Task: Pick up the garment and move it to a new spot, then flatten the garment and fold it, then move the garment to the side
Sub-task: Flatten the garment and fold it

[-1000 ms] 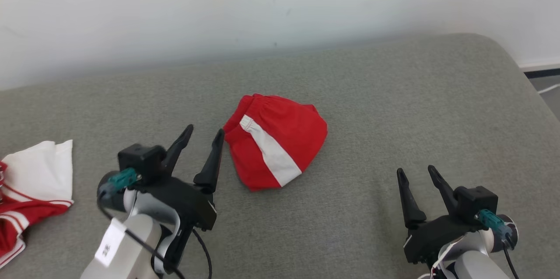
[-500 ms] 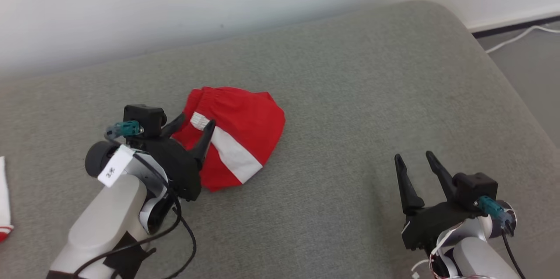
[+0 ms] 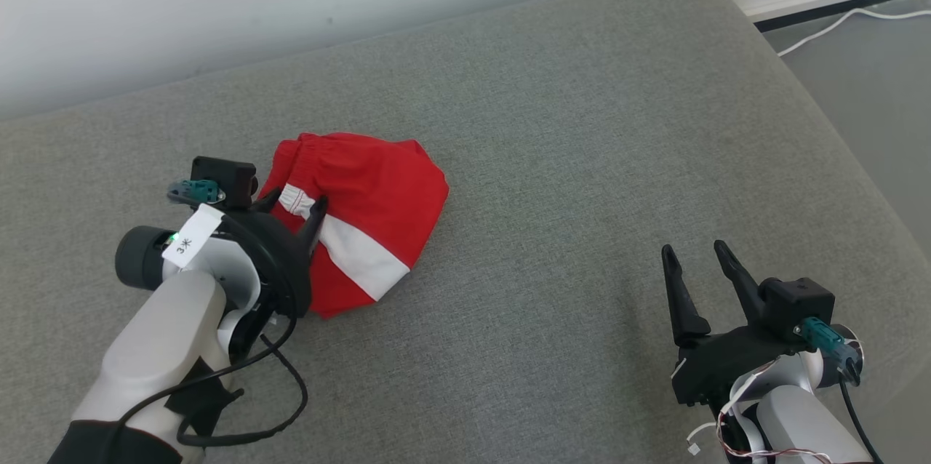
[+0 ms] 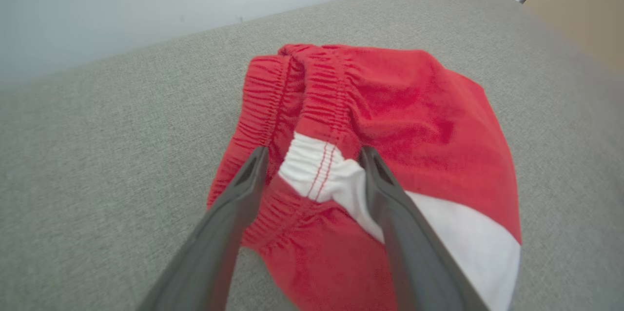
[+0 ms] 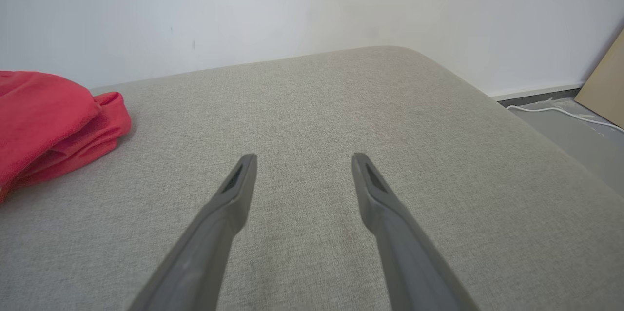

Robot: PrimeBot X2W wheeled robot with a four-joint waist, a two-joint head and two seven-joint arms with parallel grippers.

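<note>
Straddling the shorts (image 3: 385, 191) at the waistband (image 4: 312, 87): left gripper (image 3: 294, 200), jaws spread wide, nothing gripped yet. Shorts lie crumpled on the grey woven cushion (image 3: 596, 129), directly ahead of its fingers, white stripe (image 3: 356, 260) running back along the right finger. Soft red fabric, gathered elastic rim. Right gripper (image 3: 692, 247) gaping, empty, well apart, so left is the nearer arm.

One garment (image 3: 385, 188), two tools (image 3: 297, 200) (image 3: 692, 247), one cushion (image 3: 582, 158), several cables (image 3: 858, 11).
</note>
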